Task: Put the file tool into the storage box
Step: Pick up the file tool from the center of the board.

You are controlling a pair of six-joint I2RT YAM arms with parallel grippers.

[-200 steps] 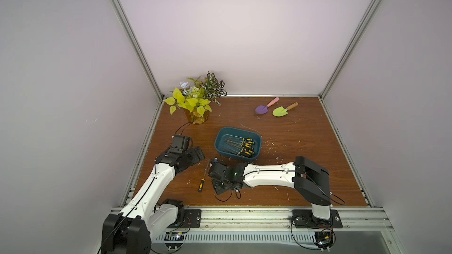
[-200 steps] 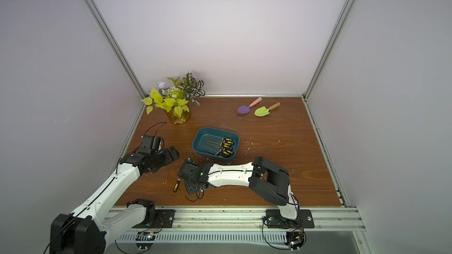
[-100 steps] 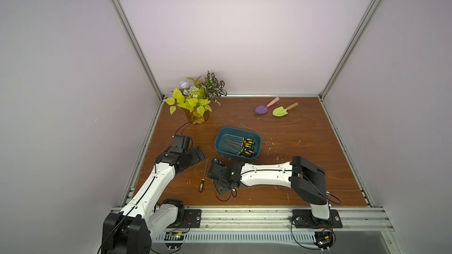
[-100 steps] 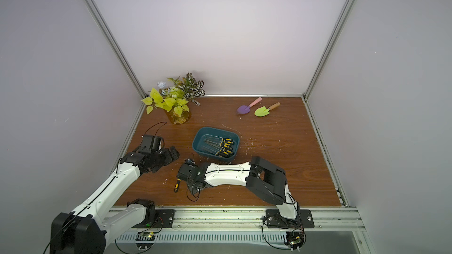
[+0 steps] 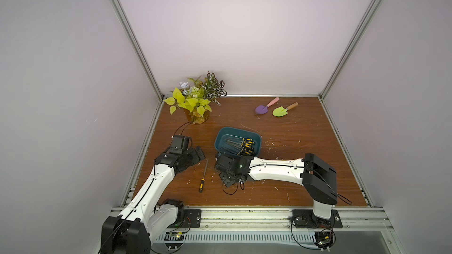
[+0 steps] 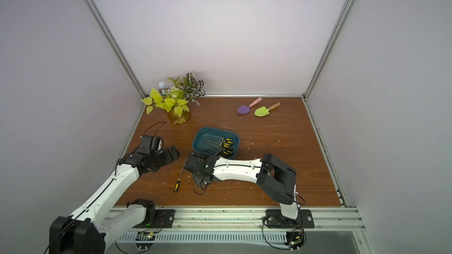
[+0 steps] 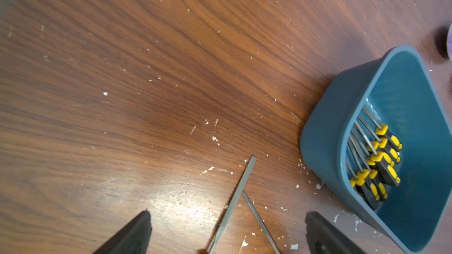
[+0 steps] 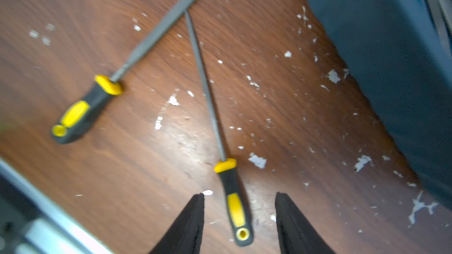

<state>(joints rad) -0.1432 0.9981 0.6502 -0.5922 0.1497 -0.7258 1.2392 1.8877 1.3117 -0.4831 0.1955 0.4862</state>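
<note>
Two files (image 8: 80,112) lay loose; right jaws gaped astride one handle (image 8: 234,202), left jaws open, empty; next, clamp it.

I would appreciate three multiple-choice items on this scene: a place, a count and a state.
1. The purple trowel lies: A. at the table's far end; B. at its front edge; C. in the middle.
2. Files lying outside the storage box: A. none; B. two; C. five.
3. The right end effector is: A. shut on a file; B. open around a file handle; C. shut, empty.
Key: A, both top views show it there; B, the right wrist view shows two; B, gaps flank the handle.
</note>
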